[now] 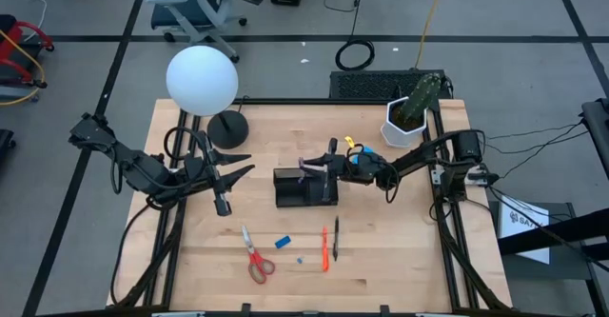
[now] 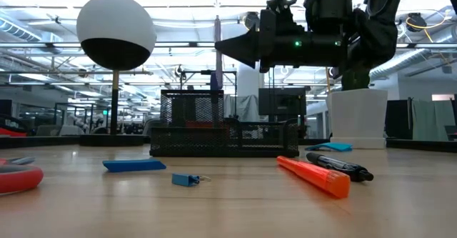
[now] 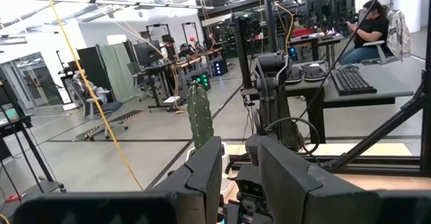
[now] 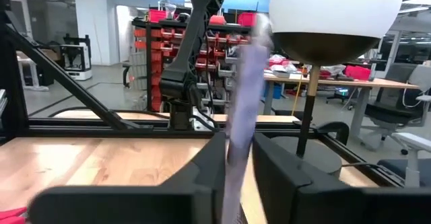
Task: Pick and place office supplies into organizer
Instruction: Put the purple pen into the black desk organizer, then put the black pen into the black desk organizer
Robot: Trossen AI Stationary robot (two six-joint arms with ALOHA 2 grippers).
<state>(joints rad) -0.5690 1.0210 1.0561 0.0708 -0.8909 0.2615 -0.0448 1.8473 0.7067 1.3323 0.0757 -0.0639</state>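
The black mesh organizer [image 1: 304, 188] [image 2: 225, 127] stands mid-table. My right gripper [image 1: 324, 168] [image 4: 241, 167] hovers over its far edge, shut on a thin lavender pen [image 1: 307, 162] [image 4: 242, 96]. My left gripper [image 1: 243, 165] [image 3: 239, 177] waits open to the organizer's left, by the lamp base. Flat on the table near the near edge are red-handled scissors [image 1: 257, 256], a blue eraser [image 1: 283, 242] [image 2: 134, 165], a small blue clip [image 1: 299, 258] [image 2: 187, 179], a red pen [image 1: 324, 248] [image 2: 314, 175] and a black pen [image 1: 336, 238] [image 2: 341, 166]. A blue pad [image 1: 357, 157] [image 2: 333, 146] lies under the right arm. My right gripper pinches the lavender pen's shaft [image 4: 237, 140] between its two fingers [image 4: 205, 167]. The fingers come level from the table's right and lie across the pen. The pen is lifted clear above the organizer and sticks out past the fingers; which stretch of its length is held does not show.
A white globe lamp [image 1: 202, 79] [image 2: 116, 32] on a round black base [image 1: 228, 127] stands at the far left. A potted cactus in a white pot [image 1: 409, 115] [image 3: 199, 113] stands at the far right. Bare wood lies left of the scissors and right of the pens.
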